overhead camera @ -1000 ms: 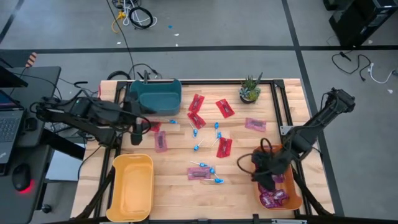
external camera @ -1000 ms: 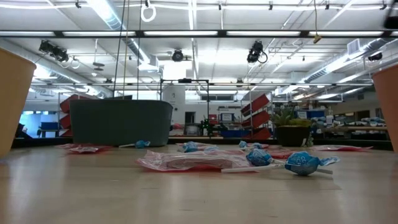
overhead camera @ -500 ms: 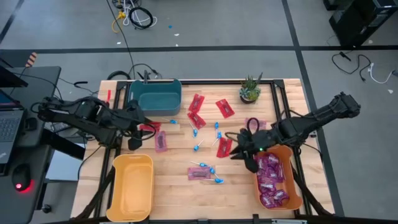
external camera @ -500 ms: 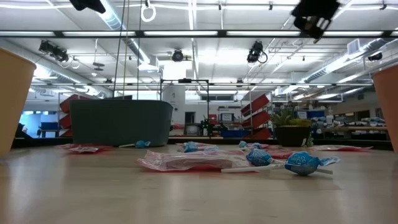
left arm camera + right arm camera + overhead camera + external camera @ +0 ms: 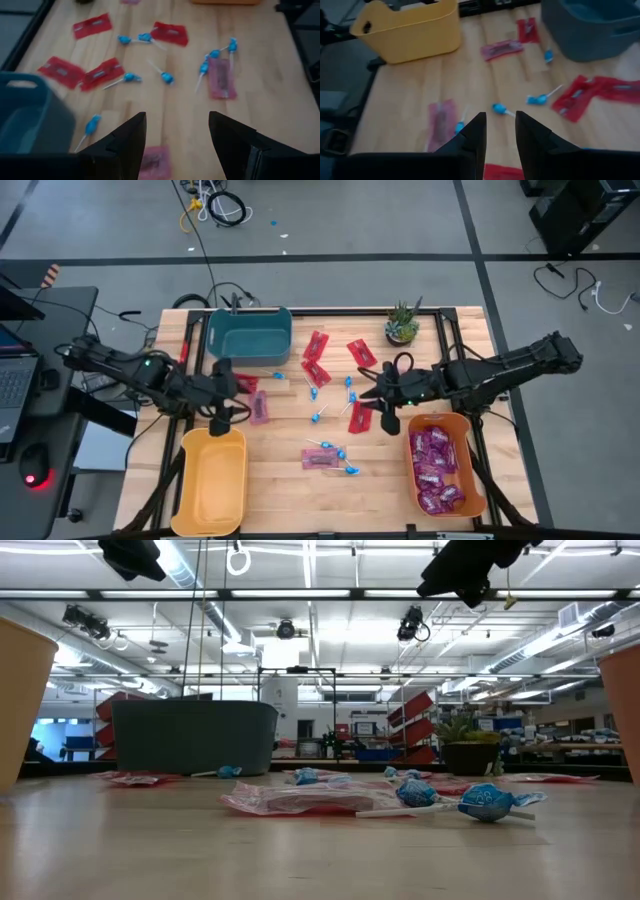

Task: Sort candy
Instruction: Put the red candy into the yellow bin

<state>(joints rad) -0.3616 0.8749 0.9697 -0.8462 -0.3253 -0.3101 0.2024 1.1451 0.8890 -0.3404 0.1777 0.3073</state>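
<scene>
Candy lies scattered on the wooden table: red packets (image 5: 316, 345) (image 5: 360, 417), purple packets (image 5: 258, 407) (image 5: 320, 458) (image 5: 410, 380) and blue lollipops (image 5: 320, 416) (image 5: 350, 470). My left gripper (image 5: 228, 413) hovers open by the yellow bin's far end. The purple packet (image 5: 155, 160) shows between its fingers, well below them. My right gripper (image 5: 378, 412) hangs over the middle of the table, beside a red packet (image 5: 505, 172). Its fingers (image 5: 472, 135) stand a narrow gap apart with nothing between them. Both grippers are high above the table in the low view (image 5: 130, 555) (image 5: 470, 570).
A teal bin (image 5: 250, 332) stands at the far left and a yellow bin (image 5: 212, 480) at the near left. An orange bin (image 5: 470, 480) at the near right holds several purple packets. A small potted plant (image 5: 402, 323) stands at the far edge.
My right gripper has swung from above the orange bin toward the table's left, to the middle, rolling as it went. My left gripper has come from beside the teal bin toward the near edge and down. No candy has moved.
</scene>
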